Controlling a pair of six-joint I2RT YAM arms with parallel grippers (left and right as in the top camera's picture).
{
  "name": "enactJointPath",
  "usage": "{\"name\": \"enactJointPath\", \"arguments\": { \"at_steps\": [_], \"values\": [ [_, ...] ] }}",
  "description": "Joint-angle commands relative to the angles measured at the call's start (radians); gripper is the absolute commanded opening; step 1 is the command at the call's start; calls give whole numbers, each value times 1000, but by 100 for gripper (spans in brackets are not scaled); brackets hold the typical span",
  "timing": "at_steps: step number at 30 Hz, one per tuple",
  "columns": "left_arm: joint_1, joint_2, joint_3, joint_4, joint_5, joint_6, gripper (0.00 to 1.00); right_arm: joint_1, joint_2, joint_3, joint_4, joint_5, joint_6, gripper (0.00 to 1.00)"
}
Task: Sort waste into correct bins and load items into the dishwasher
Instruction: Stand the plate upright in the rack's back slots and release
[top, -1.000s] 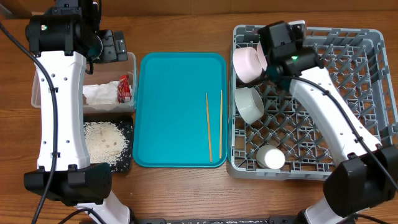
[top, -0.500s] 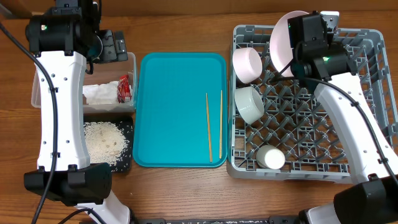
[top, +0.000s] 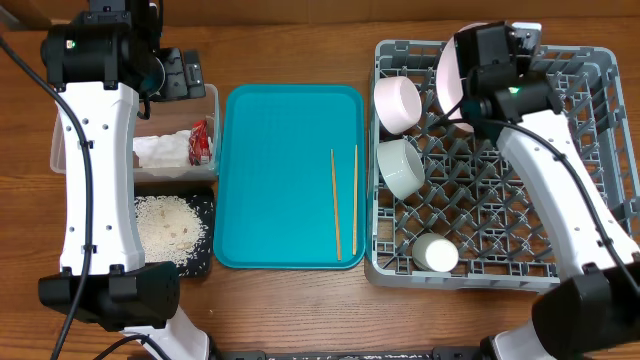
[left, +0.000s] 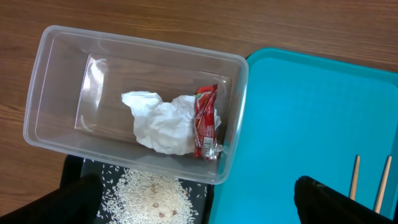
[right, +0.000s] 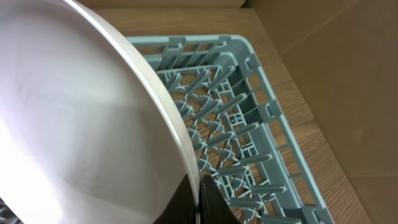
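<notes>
Step in hand: loading plate (top: 450, 75) into dish rack (top: 590, 150). Plate: on edge at rack's far pegs, rim clamped by right gripper (right: 198, 190). Next, likely: lowering between pegs, then release. Left gripper (top: 178, 74): spread, empty, over clear tub (left: 62, 74).

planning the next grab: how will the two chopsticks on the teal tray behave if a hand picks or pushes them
The chopsticks look thin and straight, so probably light and stiff. Lying flat on the smooth teal tray, they will likely slide or roll when nudged. Pinching them off that surface may be fiddly; the raised rim could stop them.
</notes>
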Motion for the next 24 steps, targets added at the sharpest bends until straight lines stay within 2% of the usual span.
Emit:
{"name": "enactJointPath", "arguments": {
  "at_steps": [1,15,24],
  "values": [
    [6,10,-3,0,-12,-6,100,15,40,30,8,42,20,4],
    [6,10,-3,0,-12,-6,100,16,95,30,-6,30,42,4],
    [6,10,-3,0,-12,-6,100,16,69,32,-75,318,41,4]
  ]
}}
